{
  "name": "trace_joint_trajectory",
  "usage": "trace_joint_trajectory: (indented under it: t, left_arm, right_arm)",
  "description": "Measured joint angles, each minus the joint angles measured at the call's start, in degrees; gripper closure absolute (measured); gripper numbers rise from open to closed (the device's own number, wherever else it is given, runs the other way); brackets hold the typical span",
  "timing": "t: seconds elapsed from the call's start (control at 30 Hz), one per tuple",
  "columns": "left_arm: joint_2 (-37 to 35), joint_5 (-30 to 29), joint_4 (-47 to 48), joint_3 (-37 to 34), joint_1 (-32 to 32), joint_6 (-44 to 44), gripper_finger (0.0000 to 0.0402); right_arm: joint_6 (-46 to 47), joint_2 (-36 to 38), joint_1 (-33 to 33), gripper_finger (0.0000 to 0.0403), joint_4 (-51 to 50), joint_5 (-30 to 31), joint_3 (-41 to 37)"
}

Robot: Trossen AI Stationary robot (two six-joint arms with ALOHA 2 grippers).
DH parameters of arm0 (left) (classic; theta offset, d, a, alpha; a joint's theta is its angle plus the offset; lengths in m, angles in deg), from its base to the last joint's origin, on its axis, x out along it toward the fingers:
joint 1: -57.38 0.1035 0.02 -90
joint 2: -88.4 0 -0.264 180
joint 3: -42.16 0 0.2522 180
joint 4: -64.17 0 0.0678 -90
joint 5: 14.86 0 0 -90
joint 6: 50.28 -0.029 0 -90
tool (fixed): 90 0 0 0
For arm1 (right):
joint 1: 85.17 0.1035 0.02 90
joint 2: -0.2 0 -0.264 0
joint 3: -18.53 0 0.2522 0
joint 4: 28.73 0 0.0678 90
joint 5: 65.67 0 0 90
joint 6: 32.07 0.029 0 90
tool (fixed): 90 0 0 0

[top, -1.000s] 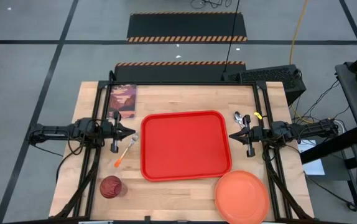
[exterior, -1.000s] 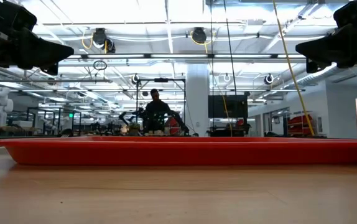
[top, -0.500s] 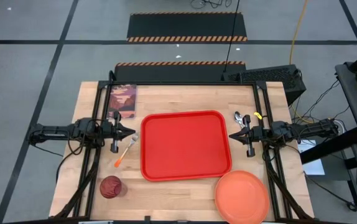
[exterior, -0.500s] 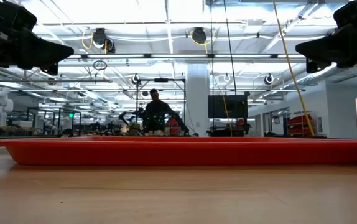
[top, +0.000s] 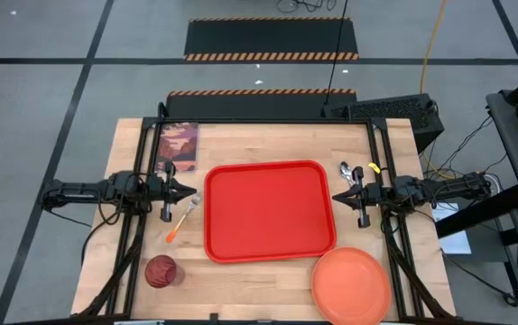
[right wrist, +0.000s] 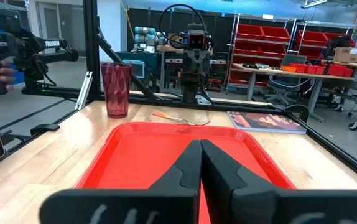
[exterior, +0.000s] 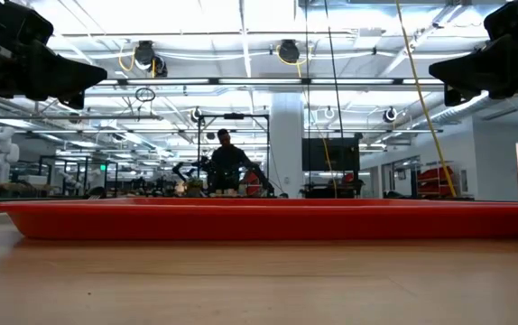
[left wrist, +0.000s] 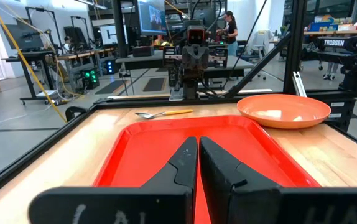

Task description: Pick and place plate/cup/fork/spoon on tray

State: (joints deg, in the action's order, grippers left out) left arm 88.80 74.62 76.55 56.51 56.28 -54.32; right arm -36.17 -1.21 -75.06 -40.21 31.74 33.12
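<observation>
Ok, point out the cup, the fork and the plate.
cup (top: 161, 270), high view, on its open rim seen from above.
fork (top: 183, 219), high view, midway along its orange handle.
plate (top: 351, 285), high view, on the middle of its flat face.

A booklet (top: 177, 146) with a reddish cover lies flat on the wooden table (top: 268, 141), at a far corner. In the room beyond, a person (exterior: 226, 162) stands among workbenches.
</observation>
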Motion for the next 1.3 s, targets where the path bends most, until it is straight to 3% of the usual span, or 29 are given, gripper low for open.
trace_joint_trajectory:
  t: [0.47,0.63,1.03,1.3]
  left_arm:
    - [0.02,-0.03,-0.12,-0.01,0.01,-2.6,0.038]
    - [0.02,-0.03,-0.46,-0.01,-0.01,1.25,0.038]
    - [0.02,0.24,-10.79,0.18,-2.29,6.1,0.038]
    - [6.14,0.12,-10.83,8.49,-5.02,4.27,0.038]
  right_arm:
    - [0.0,-0.01,0.0,0.0403,0.02,0.0,-0.01]
    - [0.0,-0.02,0.0,0.0403,0.0,-0.01,-0.01]
    - [0.0,0.0,-0.01,0.0403,0.02,0.0,0.0]
    - [0.0,-0.02,0.0,0.0403,0.02,-0.01,-0.01]
